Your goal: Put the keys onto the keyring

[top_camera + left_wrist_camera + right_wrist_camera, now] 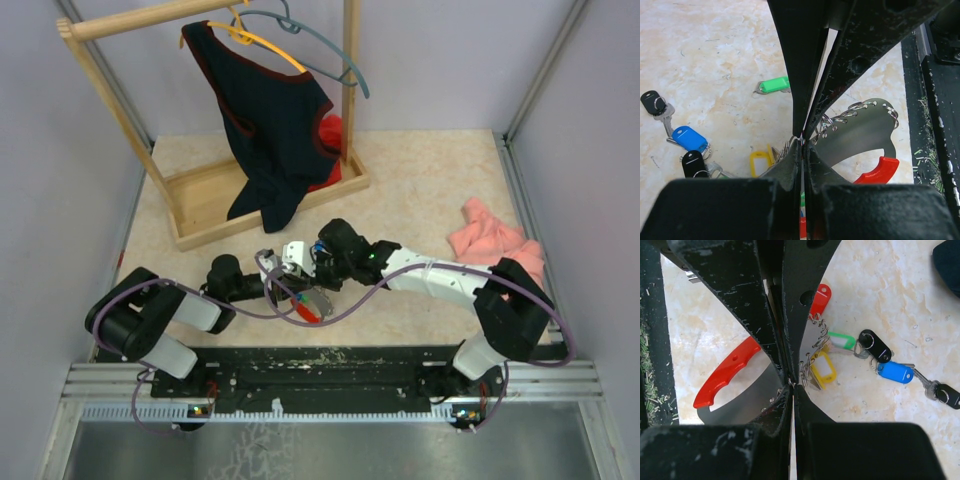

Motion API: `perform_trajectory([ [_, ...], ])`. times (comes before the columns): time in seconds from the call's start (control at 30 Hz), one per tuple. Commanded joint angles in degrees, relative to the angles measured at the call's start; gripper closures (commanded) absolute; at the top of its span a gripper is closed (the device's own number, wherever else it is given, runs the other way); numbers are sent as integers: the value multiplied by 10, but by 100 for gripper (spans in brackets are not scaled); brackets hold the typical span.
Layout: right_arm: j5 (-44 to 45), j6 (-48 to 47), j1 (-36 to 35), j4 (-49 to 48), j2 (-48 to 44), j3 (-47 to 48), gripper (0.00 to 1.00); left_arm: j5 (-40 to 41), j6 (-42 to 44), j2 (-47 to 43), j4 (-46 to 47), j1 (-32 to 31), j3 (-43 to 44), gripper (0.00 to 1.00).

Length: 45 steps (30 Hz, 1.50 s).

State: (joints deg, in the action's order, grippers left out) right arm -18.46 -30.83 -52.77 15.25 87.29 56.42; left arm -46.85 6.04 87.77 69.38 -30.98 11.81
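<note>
Big stuff first: the beige table [430,190] has a wooden clothes rack [120,120] at the back left with a dark top [270,130] hanging off it. There's also a crumpled pink cloth [495,240] over on the right side.

Both my arms reach in toward the middle near edge. My left gripper [802,140] has its fingers pressed together at the tips. Same story for my right gripper [792,382], tips closed tight against each other. Can't tell whether both are pinching the thin wire rings [855,107] or one is just closed on nothing.

The keyring [312,303] hangs above the table at the tips of both grippers. It's a grey metal plate with a red grip on one side, and those little wire rings run along its edge.

The keys sit scattered on the table below it:
- red one [820,299]
- green one [841,340]
- yellow one [823,370]
- blue one [895,372]
- a couple of black ones [876,346]
</note>
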Motion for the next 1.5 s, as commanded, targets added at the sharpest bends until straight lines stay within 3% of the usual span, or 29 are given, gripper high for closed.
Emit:
perform_trajectory([
  [0.0, 9, 21, -6, -23, -22, 33, 100, -4, 8, -2, -2, 0, 10, 99],
  [0.07, 21, 35, -6, -32, -32, 23, 98, -3, 9, -3, 3, 0, 7, 99],
  [0.1, 27, 39, -6, -37, -40, 14, 91, -3, 8, -3, 6, 0, 5, 99],
  [0.27, 65, 95, 3, -72, -88, -30, 77, -4, 14, 1, 23, 0, 1, 99],
  [0.4, 89, 157, 19, -102, -110, -64, 72, -11, 21, 4, 35, 0, -1, 99],
  [0.63, 63, 282, 30, -145, -110, -117, 69, -19, 37, 12, 10, 0, 11, 99],
  [0.97, 13, 343, 16, -214, -87, -185, 77, -30, 55, 45, 56, 0, 11, 99],
  [1.23, -4, 350, -6, -246, -55, -185, 78, -46, 55, 62, 58, 3, 22, 99],
  [1.47, 59, 311, 6, -182, -87, -180, 74, -53, 79, 43, -31, 4, 35, 99],
])
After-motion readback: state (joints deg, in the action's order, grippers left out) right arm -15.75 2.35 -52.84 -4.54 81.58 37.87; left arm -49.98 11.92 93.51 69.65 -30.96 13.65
